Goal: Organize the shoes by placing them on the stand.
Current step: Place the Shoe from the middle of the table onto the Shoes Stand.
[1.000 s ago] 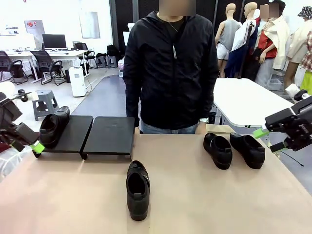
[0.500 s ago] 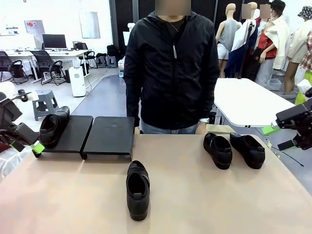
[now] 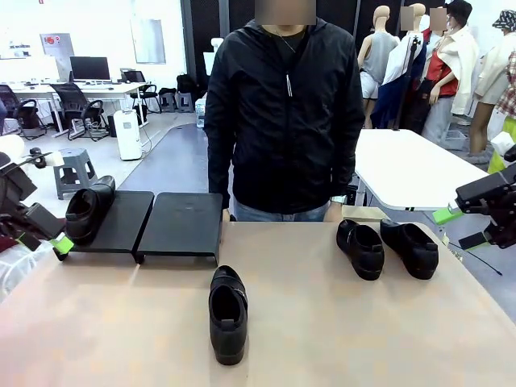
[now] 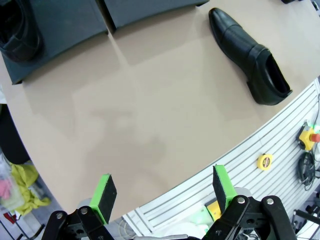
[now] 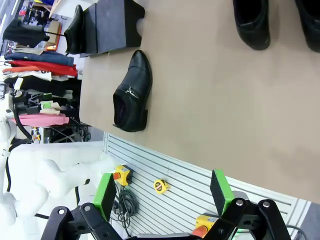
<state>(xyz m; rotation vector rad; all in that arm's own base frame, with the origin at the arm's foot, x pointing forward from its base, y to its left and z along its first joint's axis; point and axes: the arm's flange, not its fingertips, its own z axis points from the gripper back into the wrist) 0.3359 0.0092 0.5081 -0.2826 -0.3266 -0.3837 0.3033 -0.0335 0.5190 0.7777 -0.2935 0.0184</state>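
One black shoe rests on the left platform of the stand; the right platform is bare. A second shoe lies mid-table, toe toward the stand, and shows in the left wrist view and the right wrist view. A pair of shoes lies at the far right. My left gripper hangs open at the table's left edge, near the stand's corner. My right gripper is open off the table's right edge, apart from the pair.
A person in a black jacket stands at the far side, behind the stand and the pair. A white table stands behind at the right. Below the near table edge is a slatted panel with a tape measure.
My right gripper drew back to the right and a little upward, away from the pair of shoes, then held still. The left gripper and all shoes stayed put.
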